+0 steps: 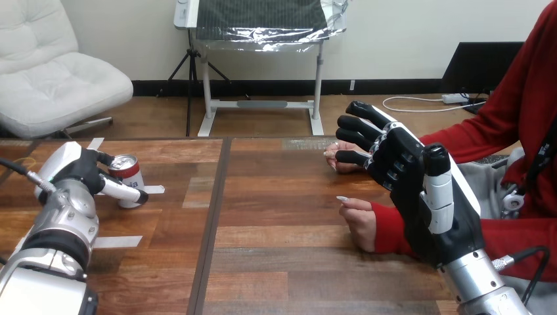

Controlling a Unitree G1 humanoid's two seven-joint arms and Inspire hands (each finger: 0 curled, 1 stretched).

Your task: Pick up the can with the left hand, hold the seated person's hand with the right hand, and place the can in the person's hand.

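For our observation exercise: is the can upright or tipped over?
Upright. The can stands on the table, silver top facing up, with the left hand curled round it.

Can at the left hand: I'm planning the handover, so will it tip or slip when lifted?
Upright and flat-bottomed, the can would probably slide under a sideways nudge, not tip. Its smooth metal wall may slip in the left hand.
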